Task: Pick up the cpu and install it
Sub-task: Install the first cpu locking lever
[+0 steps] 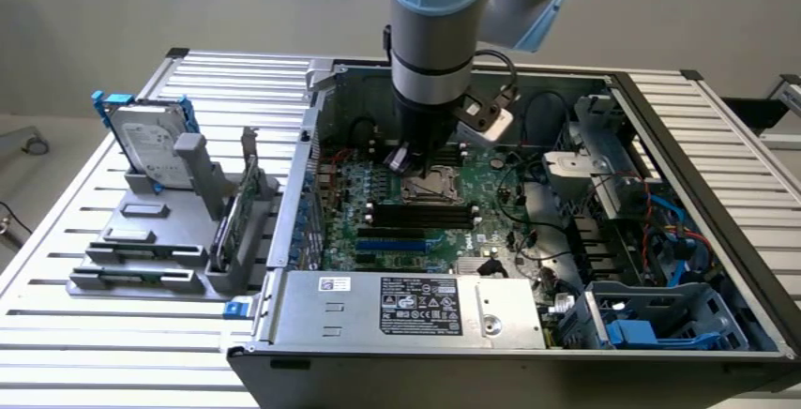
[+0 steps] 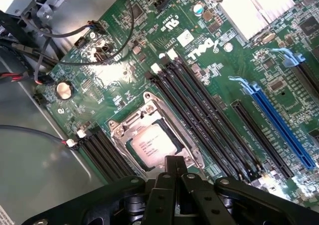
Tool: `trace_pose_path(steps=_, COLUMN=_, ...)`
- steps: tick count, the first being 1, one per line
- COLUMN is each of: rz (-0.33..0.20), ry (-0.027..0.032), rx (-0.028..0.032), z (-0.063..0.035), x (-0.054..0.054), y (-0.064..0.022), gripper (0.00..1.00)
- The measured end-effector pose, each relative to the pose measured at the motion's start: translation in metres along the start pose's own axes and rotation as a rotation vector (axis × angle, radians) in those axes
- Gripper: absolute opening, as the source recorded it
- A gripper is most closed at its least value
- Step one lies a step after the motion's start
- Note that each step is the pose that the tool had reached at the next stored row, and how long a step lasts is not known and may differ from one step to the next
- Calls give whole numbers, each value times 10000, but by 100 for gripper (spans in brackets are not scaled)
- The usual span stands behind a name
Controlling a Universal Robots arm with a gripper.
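Note:
The cpu [image 2: 151,145], a small square chip with a silver-grey top, lies flat inside the metal-framed socket [image 2: 121,125] on the green motherboard [image 2: 124,70]. My gripper [image 2: 173,166] hovers just over the socket's edge, right beside the cpu, its two black fingers pressed together with nothing between them. In the exterior view the arm reaches straight down into the open computer case, with the gripper [image 1: 421,163] directly above the socket [image 1: 434,185].
Black memory slots [image 2: 209,120] and a blue expansion slot [image 2: 279,120] run beside the socket. Cables [image 2: 45,60] cross one corner of the board. The case walls [image 1: 294,193] surround the work area. A hard drive [image 1: 153,142] with blue brackets stands on a grey fixture outside.

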State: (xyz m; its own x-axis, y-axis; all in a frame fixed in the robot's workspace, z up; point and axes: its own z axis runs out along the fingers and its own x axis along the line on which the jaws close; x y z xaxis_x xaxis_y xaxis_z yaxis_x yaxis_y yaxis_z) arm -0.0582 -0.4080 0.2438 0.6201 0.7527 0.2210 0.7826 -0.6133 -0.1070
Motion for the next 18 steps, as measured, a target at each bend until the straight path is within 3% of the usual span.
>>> trace_pose_path(steps=11, rz=85, ry=-70, rx=78, z=-98, x=-90, y=19, gripper=11)
trace_pose_path(steps=18, rz=173, ry=-96, rx=75, z=-120, x=-133, y=30, gripper=11)
